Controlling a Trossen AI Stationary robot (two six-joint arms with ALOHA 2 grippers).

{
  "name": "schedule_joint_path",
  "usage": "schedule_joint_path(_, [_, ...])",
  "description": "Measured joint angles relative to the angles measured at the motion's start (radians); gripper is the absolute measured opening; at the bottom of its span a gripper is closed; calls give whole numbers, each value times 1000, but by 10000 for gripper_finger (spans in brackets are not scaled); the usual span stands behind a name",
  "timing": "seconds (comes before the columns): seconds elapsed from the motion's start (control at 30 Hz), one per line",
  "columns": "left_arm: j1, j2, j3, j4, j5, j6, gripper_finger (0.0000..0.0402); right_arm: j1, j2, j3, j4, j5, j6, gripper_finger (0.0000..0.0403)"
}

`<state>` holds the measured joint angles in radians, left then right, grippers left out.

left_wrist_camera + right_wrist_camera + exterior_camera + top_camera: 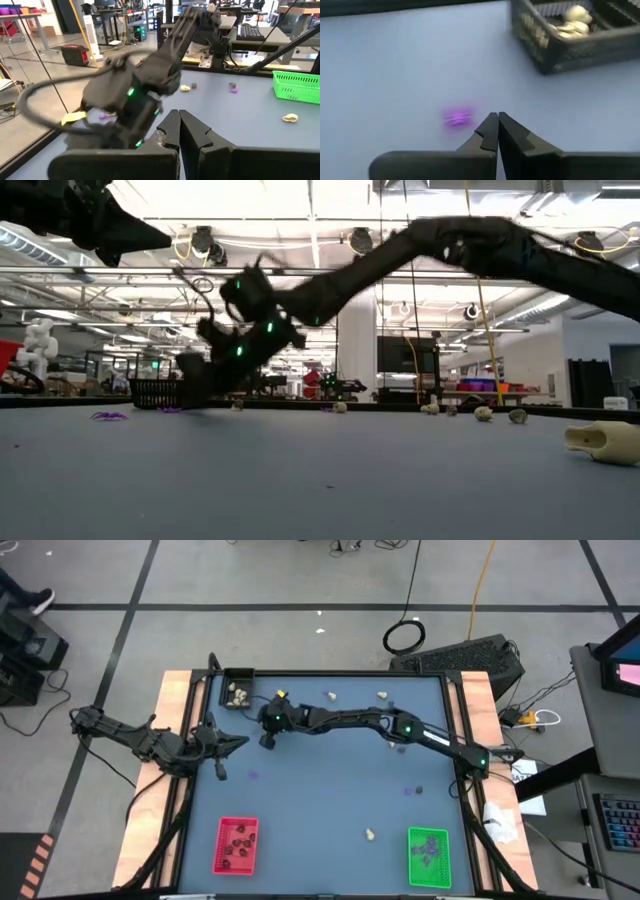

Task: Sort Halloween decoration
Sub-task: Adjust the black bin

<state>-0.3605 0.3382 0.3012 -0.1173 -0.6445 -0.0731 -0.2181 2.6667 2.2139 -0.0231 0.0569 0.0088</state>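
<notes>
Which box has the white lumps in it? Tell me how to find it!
Look at the blue table's far left corner. The black mesh plastic tray sits there, holding cream-white lumps. The red tray and green tray sit at the near edge.

Robotics lab: workbenches (240, 30), monitors (395, 352)

We get even overhead lighting, ceiling fixtures blown out in the low view. The right arm (150, 90) is motion-smeared, and the purple bit (456, 118) looks blurred, possibly motion or defocus.
</notes>
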Motion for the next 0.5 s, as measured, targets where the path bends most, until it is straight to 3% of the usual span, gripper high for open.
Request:
schedule_joint_path(0.13, [0,0,0,0,0,4,1,21,-121,-75,-70,0,-35,0])
schedule_joint_path(0.23, [0,0,0,1,0,8,1,27,-239,-211,-68,24,-42,0])
schedule_joint_path(0.5, [2,16,0,3,-12,0,1,27,-620,-861,238,27,57,0])
